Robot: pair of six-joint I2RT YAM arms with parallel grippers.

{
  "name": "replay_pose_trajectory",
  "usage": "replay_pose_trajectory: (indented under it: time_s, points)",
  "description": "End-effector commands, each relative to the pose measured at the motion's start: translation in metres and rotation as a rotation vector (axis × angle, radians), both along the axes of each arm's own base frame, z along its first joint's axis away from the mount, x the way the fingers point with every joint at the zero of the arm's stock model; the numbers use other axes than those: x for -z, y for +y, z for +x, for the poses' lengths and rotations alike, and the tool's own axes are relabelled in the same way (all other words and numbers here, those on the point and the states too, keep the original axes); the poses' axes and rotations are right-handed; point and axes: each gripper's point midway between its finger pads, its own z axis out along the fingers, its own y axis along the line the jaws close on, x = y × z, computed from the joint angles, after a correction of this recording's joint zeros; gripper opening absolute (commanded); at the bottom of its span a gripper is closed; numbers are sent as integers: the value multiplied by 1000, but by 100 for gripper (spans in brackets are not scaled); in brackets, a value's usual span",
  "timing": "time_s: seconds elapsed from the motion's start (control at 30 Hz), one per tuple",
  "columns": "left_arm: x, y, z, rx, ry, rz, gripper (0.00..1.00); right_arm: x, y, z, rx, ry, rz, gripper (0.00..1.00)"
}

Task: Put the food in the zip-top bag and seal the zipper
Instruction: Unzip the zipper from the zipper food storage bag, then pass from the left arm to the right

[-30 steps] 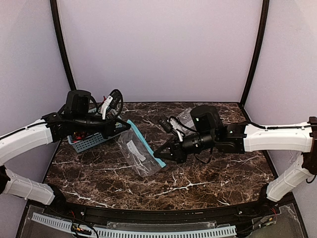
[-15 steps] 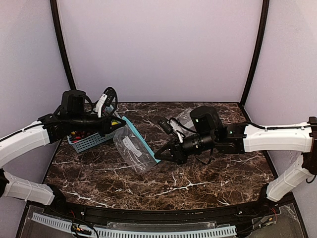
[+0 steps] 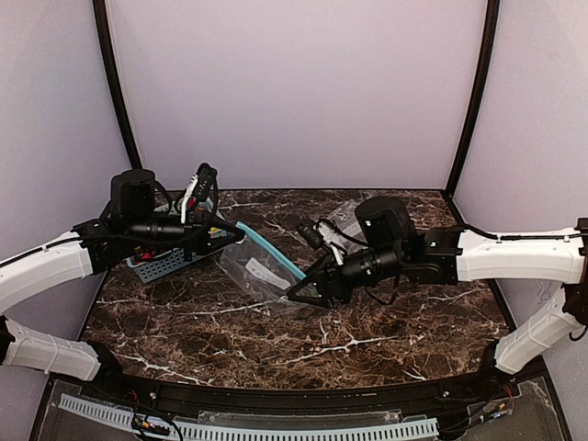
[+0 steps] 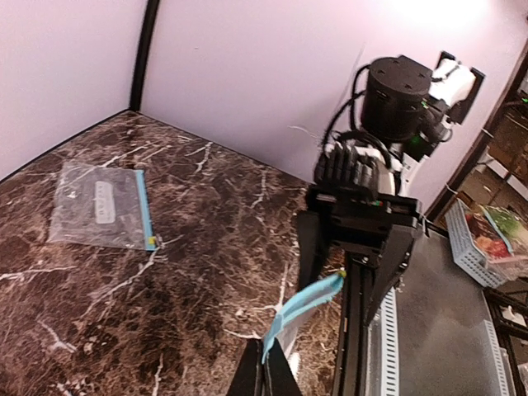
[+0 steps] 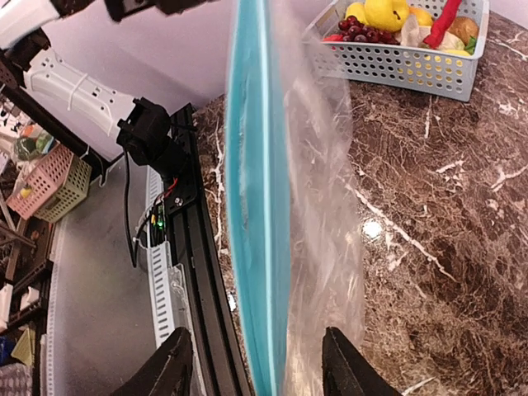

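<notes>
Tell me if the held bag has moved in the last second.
Yes. The zip-top bag has swung up, its lower edge farther from the table's near edge.

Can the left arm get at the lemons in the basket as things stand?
Probably not yet. The left gripper is shut on the zip-top bag's zipper, so its jaws are taken. The lemons lie uncovered in the basket right by that arm, so the path looks free once it lets go.

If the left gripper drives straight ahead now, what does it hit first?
Likely the right gripper, dead ahead at the far end of the held zipper; depth unclear.
</notes>
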Motion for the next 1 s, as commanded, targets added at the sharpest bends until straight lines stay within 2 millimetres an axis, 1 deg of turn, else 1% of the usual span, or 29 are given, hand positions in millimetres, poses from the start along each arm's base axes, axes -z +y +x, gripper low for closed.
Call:
replay_pose_trajectory:
  time_s: [0.0, 0.03, 0.07, 0.1, 0.23, 0.37, 0.47, 0.57, 0.7, 0.97]
  points:
    - [-6, -20, -40, 195, -42, -11, 1, -32, -6, 6, 55, -78, 43, 60]
    - [-1, -25, -47, 226, -24, 2, 1, -35, -8, 8, 66, -91, 44, 63]
    - [-1, -27, -49, 241, -35, 9, 1, -38, -11, 9, 75, -104, 43, 65]
    - [7, -30, -53, 255, -8, 34, 1, -41, -13, 9, 80, -112, 45, 67]
    - [15, -34, -53, 262, 9, 61, 1, -57, -21, 6, 83, -135, 69, 73]
    - [15, -35, -55, 276, 12, 59, 1, -63, -29, 8, 117, -161, 77, 76]
    - [14, -36, -58, 295, 19, 54, 1, -59, -31, 11, 133, -166, 58, 72]
    - [15, -37, -59, 304, 28, 53, 1, -53, -27, 11, 118, -152, 34, 65]
    - [15, -37, -60, 314, 35, 50, 1, -45, -23, 14, 117, -147, 11, 58]
    - [13, -37, -64, 332, 37, 44, 1, -40, -18, 16, 107, -135, -8, 49]
